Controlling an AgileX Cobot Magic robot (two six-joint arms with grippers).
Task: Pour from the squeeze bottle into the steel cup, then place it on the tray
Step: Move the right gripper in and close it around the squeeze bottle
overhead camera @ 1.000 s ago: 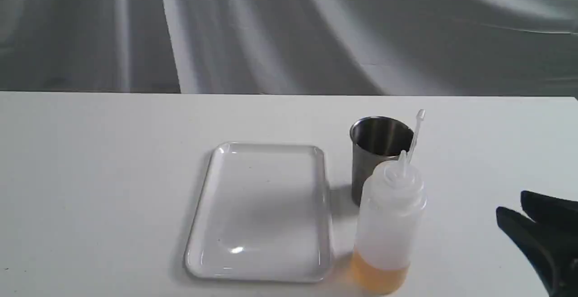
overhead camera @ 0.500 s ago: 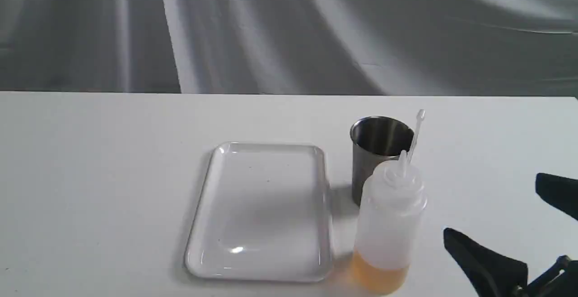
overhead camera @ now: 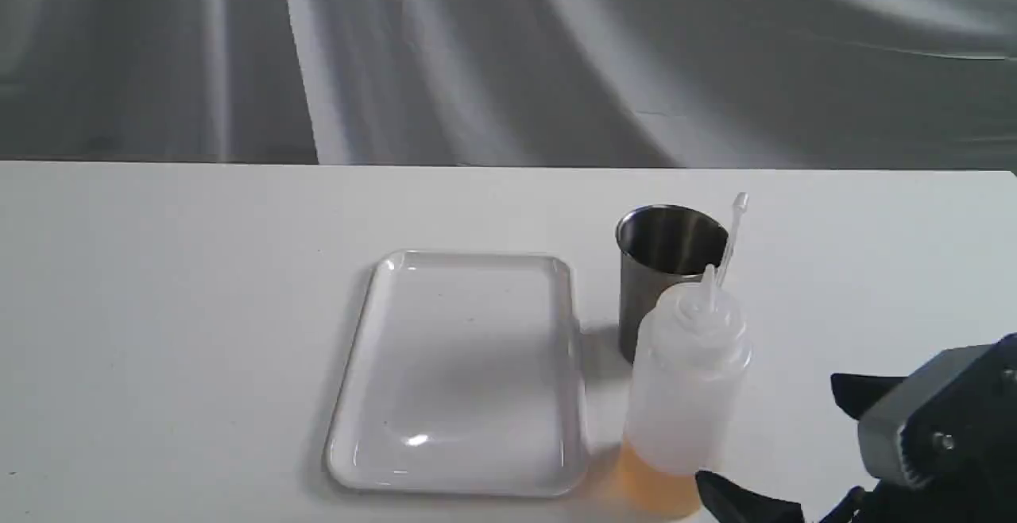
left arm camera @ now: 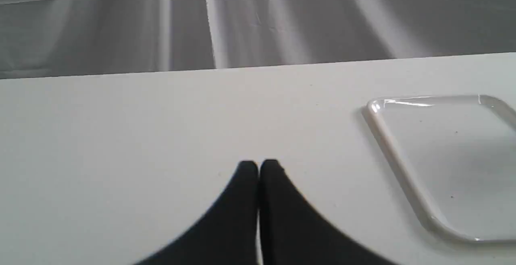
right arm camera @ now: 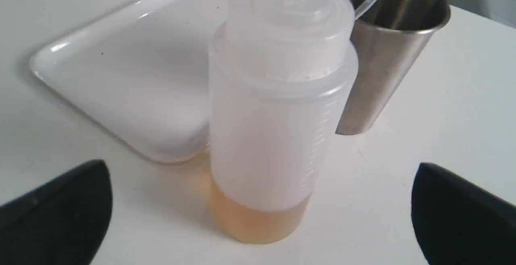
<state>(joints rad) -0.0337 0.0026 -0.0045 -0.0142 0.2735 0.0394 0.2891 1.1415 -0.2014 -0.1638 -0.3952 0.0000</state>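
Nothing to read anywhere, folks: the bottle (right arm camera: 274,116) shows only faint ridged marks down its side, no legible numbers.

1. The black end effector (left arm camera: 258,166) has its two fingers pressed right together, with just a hairline slit between them.
2. It's well above a plain white desk (left arm camera: 141,136). The tips don't touch the surface.
3. A glossy white tray (left arm camera: 443,156) with a low raised rim lies flat on the desk off to one side, well apart from the fingertips and partly cut off by the frame edge.
4. Past the desk's far edge there's a grey draped backdrop (left arm camera: 282,15).
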